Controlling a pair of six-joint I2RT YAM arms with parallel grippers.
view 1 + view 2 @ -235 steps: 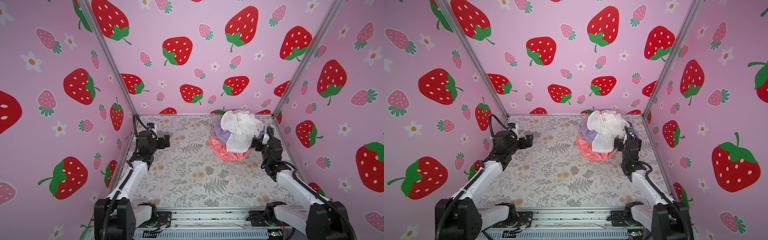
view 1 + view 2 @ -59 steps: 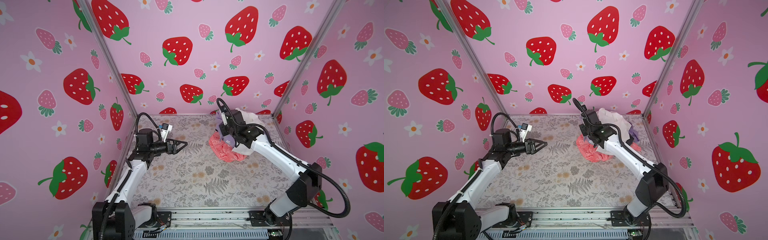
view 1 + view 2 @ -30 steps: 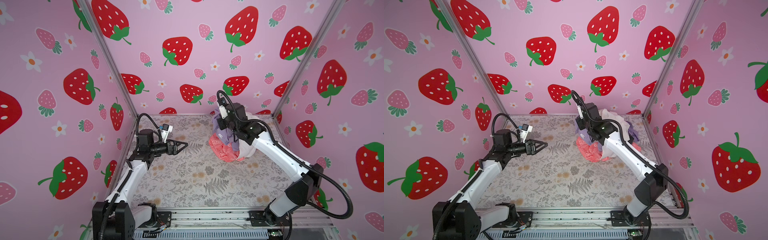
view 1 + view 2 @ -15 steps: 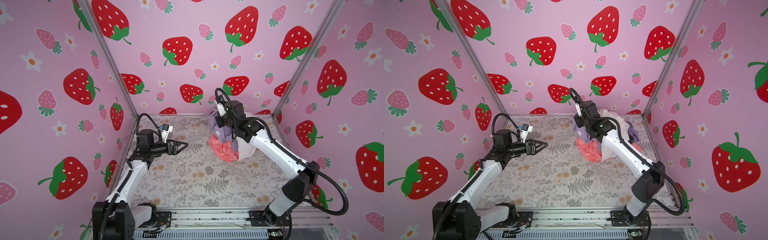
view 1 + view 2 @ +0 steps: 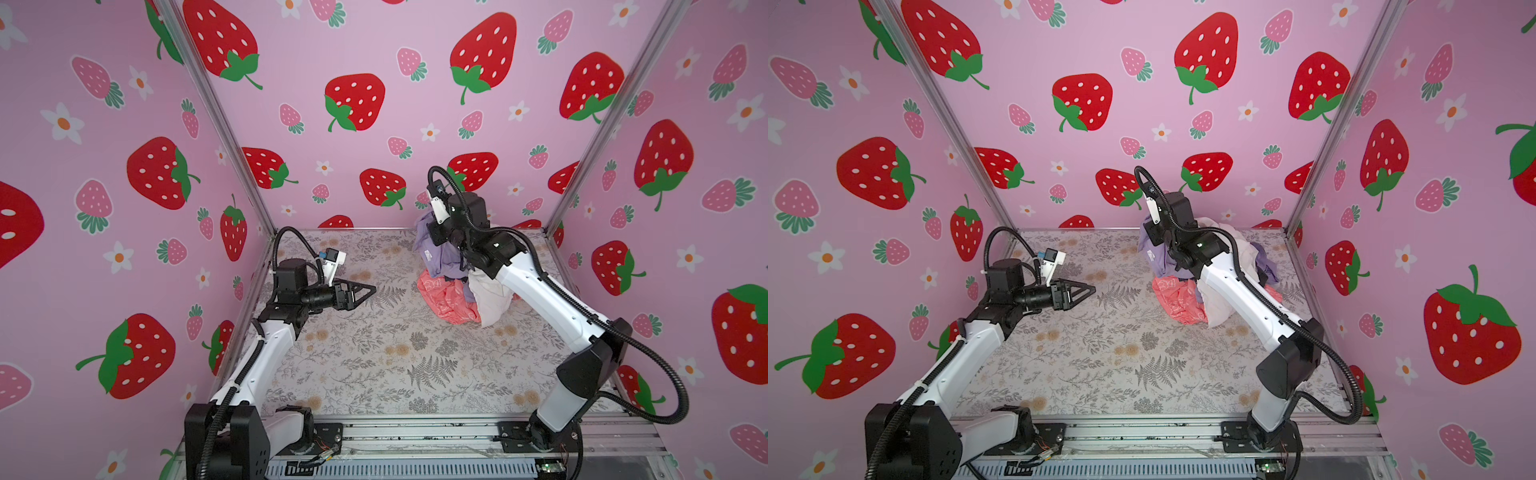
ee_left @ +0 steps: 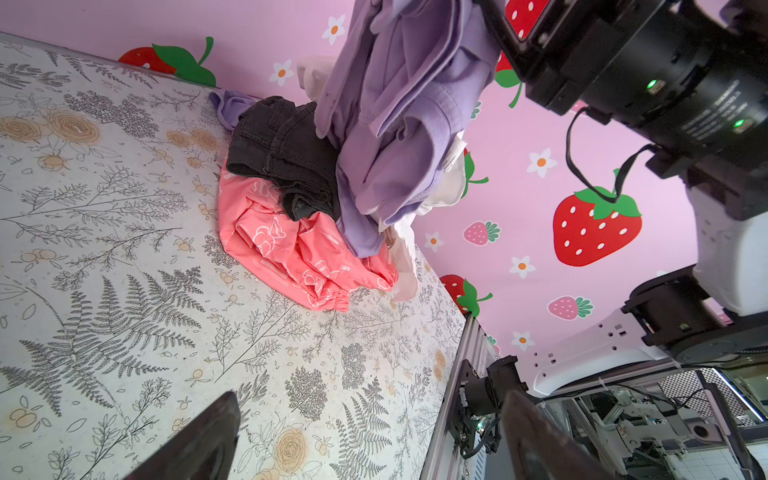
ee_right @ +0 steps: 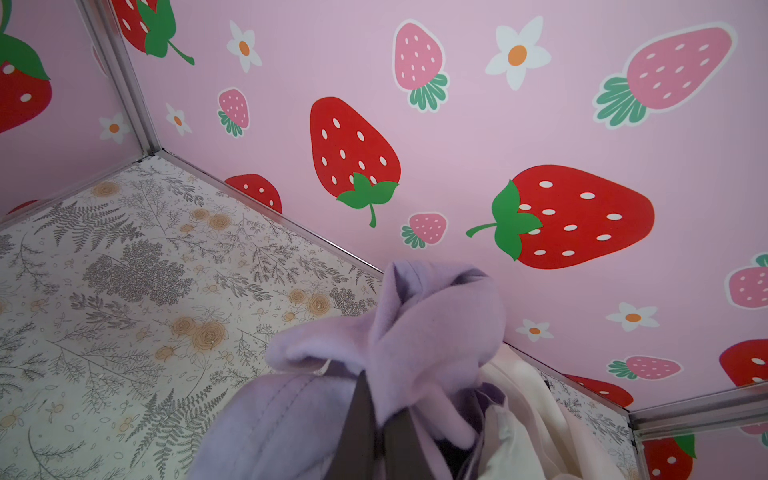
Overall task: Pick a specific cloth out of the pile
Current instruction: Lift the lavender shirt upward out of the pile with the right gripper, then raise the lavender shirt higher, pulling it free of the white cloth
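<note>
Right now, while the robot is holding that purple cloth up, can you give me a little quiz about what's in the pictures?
1. True or false: the left gripper is open and holds nothing.
2. Pick one: the right gripper is shut on A) the large white cloth, B) the soft lavender-purple cloth, C) nothing.
3. Fill in: the black denim cloth rests on the ______ cloth.
Key: 1 true. 2 B. 3 the coral-pink patterned cloth.
</note>
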